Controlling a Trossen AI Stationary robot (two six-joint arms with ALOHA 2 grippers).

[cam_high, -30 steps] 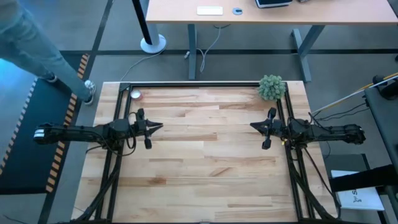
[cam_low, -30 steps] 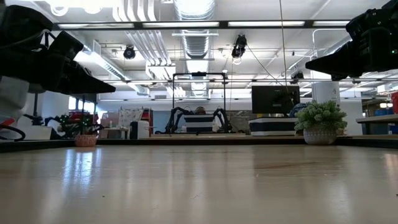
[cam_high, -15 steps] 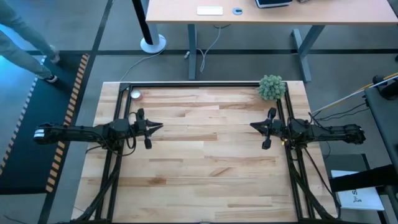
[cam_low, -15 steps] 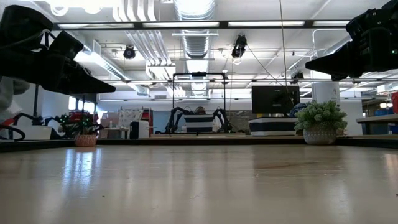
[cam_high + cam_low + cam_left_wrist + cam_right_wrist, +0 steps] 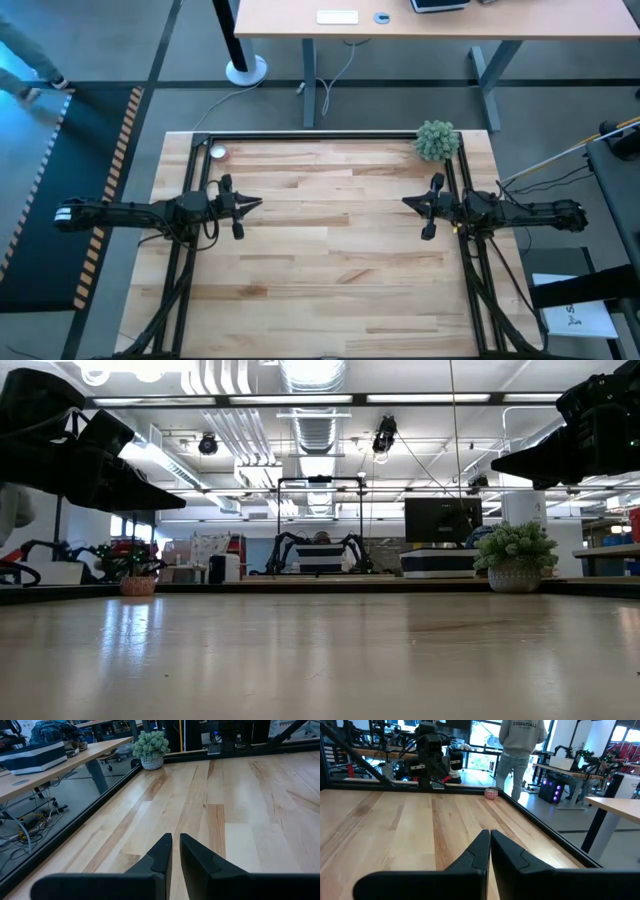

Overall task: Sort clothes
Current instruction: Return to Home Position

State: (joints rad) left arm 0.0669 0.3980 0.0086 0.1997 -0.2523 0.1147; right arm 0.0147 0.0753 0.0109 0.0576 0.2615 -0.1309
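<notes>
Clothes show on a person in the right wrist view. The wooden table (image 5: 320,270) lies bare between the two arms. My left gripper (image 5: 258,203) hovers level over the table's left side and points toward the middle. Its fingers (image 5: 161,851) stand almost together, with only a thin slit and nothing between them. My right gripper (image 5: 405,201) hovers level over the right side and faces the left one. It is shut (image 5: 489,834) on nothing. In the low view both hang well above the tabletop, left gripper (image 5: 175,502) and right gripper (image 5: 498,463).
A small fuzzy green plant in a pot (image 5: 437,140) stands at the table's far right corner. A small pink round object (image 5: 218,152) lies at the far left corner. A black frame rail (image 5: 320,137) runs along the far edge. A person (image 5: 519,750) stands on the floor beyond the far left corner.
Both arms have kept still. The person on the floor beyond the table's far left corner has walked farther away to the left.
</notes>
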